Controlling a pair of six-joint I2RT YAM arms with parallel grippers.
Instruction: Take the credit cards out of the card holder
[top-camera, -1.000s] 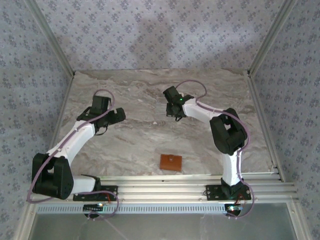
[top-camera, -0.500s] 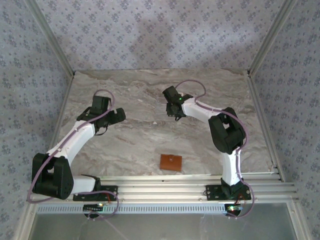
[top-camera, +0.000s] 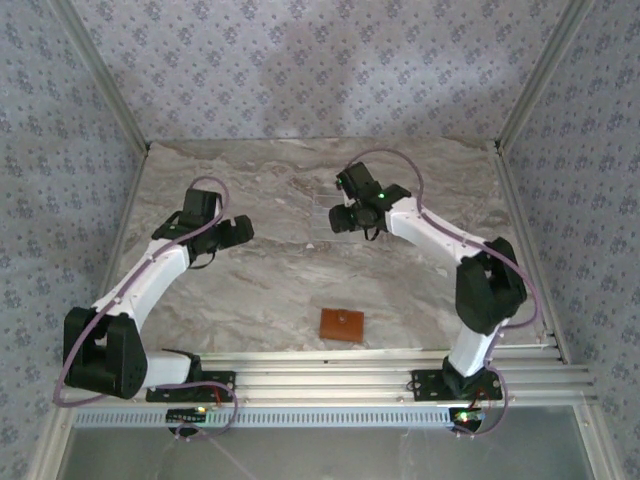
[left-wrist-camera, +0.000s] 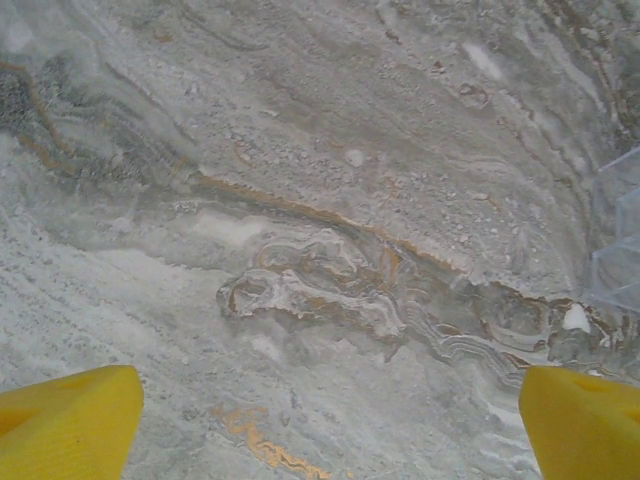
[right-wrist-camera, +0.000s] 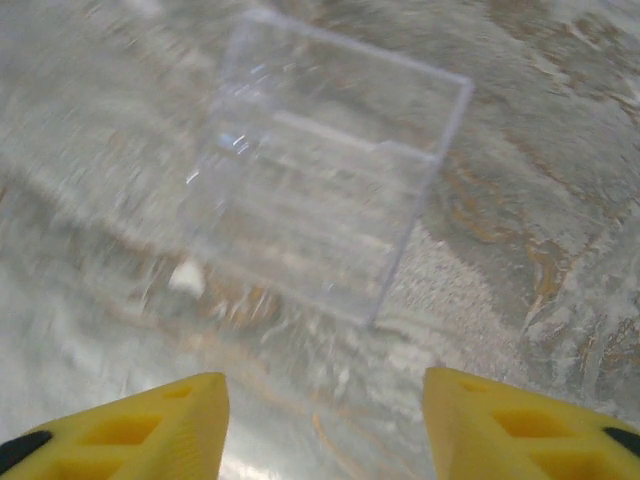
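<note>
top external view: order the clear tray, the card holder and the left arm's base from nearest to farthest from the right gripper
1. clear tray: right by the right gripper, mid-table.
2. card holder: closer to the front edge, between the two arms.
3. left arm's base: front left, on the rail.

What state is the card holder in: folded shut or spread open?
Folded shut: the card holder lies flat on the table with its orange-brown outside and strap tab facing up.
</note>
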